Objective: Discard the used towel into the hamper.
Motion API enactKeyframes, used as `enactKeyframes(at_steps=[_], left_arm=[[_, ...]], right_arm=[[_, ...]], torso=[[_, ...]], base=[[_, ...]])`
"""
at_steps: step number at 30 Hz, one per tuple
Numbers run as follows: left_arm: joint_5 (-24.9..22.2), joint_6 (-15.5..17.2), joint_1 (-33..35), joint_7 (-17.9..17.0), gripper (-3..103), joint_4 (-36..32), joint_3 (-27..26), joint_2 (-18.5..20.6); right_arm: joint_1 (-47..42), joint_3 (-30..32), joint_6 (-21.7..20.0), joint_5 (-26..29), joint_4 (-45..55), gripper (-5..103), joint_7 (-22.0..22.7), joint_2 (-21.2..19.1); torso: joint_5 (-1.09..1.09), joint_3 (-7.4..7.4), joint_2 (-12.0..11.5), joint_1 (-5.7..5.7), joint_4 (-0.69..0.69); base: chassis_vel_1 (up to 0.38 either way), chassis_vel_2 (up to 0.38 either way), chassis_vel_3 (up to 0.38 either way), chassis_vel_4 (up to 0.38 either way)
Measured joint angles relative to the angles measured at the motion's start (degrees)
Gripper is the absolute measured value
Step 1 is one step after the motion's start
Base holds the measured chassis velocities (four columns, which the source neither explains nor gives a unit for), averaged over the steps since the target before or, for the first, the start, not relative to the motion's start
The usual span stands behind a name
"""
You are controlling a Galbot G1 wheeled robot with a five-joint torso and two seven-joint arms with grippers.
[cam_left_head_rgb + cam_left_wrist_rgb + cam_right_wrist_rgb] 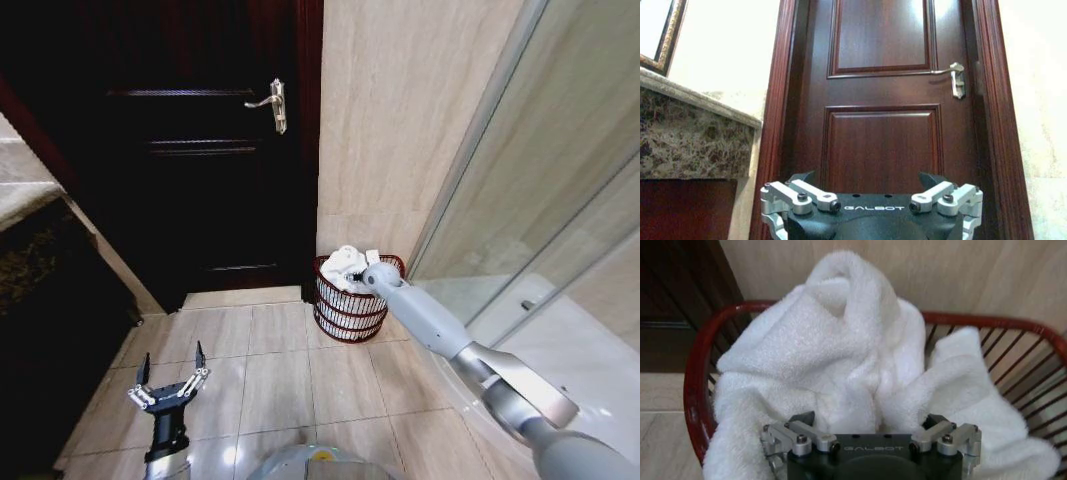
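Down near the pale floor tiles (pixel 270 370), the left gripper (pixel 172 372) hangs parked with its fingers spread wide, holding nothing, facing the dark wooden door (pixel 883 100). Farther off, against the beige tiled wall (pixel 400 130), the right gripper (pixel 375 272) reaches over the small round reddish-brown wire hamper (pixel 345 310). Its fingers look spread, their tips buried in the fluffy white terry towel (pixel 853 370), so whether they grip cloth is unclear; I judge them released. The towel sits heaped inside the hamper, piled above the rim and lapping over one side. To finish well, the arm should probably lift straight up, fingers apart, so no fold snags and drags the towel back out.
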Motion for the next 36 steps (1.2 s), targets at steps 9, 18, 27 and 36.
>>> enactKeyframes(at_steps=[9,18,27,36], left_arm=[[-0.66,-0.04,-0.64,0.81,100,0.12,-0.77,0.00],[-0.78,-0.03,-1.20,1.30,100,0.20,-1.00,0.00],[-0.93,0.05,-1.43,1.98,100,0.23,-1.29,0.00],[-1.03,-0.10,-1.55,2.43,100,1.30,-1.47,0.00]], right_arm=[[-1.90,1.49,0.21,-3.42,-3.25,100,-1.26,2.98],[-0.97,2.46,1.61,-3.42,4.90,100,0.37,0.28],[-1.66,4.84,4.02,-5.96,18.91,100,2.04,-5.36],[0.56,4.58,8.48,-12.54,10.52,100,-2.29,-2.33]], torso=[[0.01,0.00,0.00,0.00,0.00],[0.01,0.00,0.00,0.00,0.02],[0.01,0.00,0.01,0.00,0.00],[0.02,0.00,0.00,0.00,0.02]], base=[[0.000,0.000,0.000,0.000],[0.000,0.000,0.000,0.000],[0.000,0.000,0.000,0.000],[0.000,0.000,0.000,0.000]])
